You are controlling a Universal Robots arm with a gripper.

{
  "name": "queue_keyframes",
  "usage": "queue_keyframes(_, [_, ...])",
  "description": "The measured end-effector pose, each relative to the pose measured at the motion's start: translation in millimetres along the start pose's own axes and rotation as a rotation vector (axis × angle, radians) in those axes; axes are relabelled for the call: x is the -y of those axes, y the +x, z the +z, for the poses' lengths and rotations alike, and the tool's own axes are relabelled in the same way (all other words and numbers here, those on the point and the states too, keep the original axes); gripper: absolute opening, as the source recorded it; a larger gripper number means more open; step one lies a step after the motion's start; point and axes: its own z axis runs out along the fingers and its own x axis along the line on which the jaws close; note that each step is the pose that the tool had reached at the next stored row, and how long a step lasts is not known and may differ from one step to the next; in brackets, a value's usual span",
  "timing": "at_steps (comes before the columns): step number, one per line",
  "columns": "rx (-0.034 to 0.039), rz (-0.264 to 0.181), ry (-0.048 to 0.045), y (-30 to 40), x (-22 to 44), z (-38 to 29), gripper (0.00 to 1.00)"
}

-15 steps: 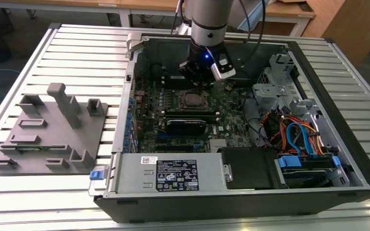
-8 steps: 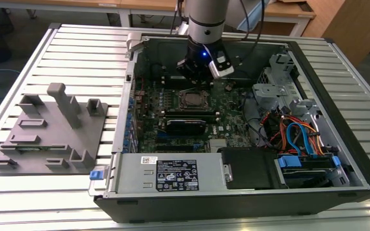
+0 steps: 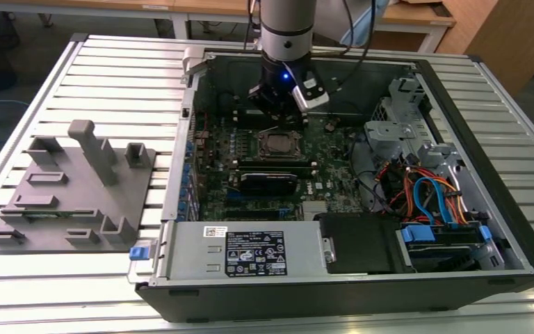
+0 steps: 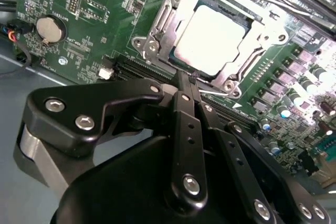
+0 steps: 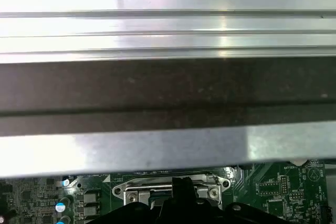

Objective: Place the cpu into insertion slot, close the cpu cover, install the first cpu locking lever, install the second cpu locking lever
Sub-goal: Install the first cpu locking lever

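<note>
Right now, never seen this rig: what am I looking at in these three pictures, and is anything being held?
The exterior view looks down on an open black desktop computer case lying on a slatted metal table. A grey robot arm reaches into it from above. A grey plastic fixture block with upright pegs sits at the exterior view's left.

The other two pictures come from cameras riding on the arm's wrist. In the second wrist view, the black gripper has its jaws pressed together, holding nothing, tips at the edge of the square socket in the green circuit board. The small square silvery-grey cpu already lies in that socket, with the thin silver metal cover frame down around it.

The first wrist view faces the case wall, with the gripper near the socket.
</note>
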Motion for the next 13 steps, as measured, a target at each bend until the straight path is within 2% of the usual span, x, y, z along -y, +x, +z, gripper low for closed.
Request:
queue_keyframes(4, [0.0098, 0.000, -0.0029, 1.7, -0.4, -7.2, 0.11])
queue_keyframes(7, [0.0154, 0.000, -0.0102, 4.3, -0.3, -9.5, 0.11])
queue_keyframes(11, [0.0169, 0.001, -0.0267, 7.0, -0.2, -9.8, 0.11])
queue_keyframes(13, [0.0163, -0.001, -0.0321, 7.1, -0.3, -9.8, 0.11])
